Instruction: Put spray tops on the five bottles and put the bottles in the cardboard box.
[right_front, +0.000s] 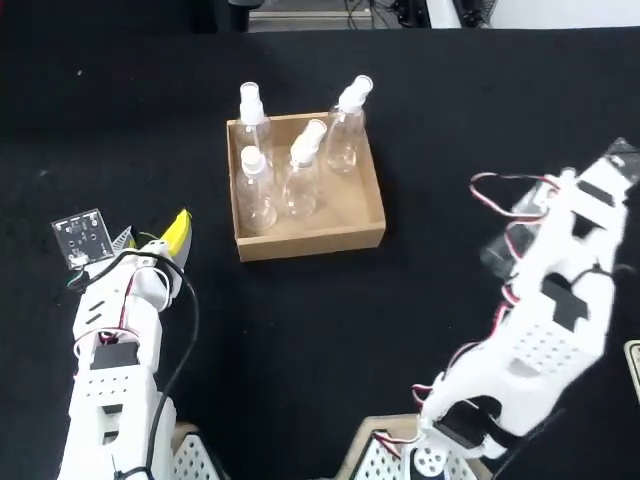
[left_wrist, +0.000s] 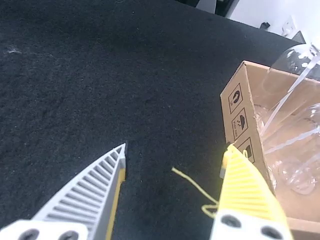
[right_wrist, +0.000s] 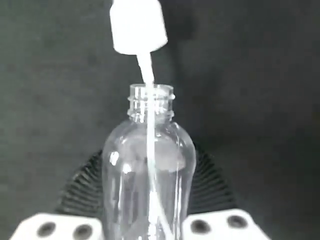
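The cardboard box (right_front: 355, 235) sits at the table's middle back with several clear bottles standing in it, each with a white spray top, such as one (right_front: 302, 170) in the centre. My right gripper (right_wrist: 150, 170) is shut on a fifth clear bottle (right_wrist: 148, 165). Its white spray top (right_wrist: 137, 27) stands above the neck, unseated, with the tube down inside the bottle. In the high view this bottle (right_front: 505, 245) hangs at the right by the right gripper (right_front: 535, 225). My left gripper (right_front: 150, 238) rests open left of the box, nothing between its fingers (left_wrist: 176, 149).
A small clear plate (right_front: 82, 235) is mounted on the left arm near its wrist. A yellow thread (left_wrist: 192, 185) hangs from the left gripper's yellow finger. A pale object (right_front: 632, 365) shows at the right edge.
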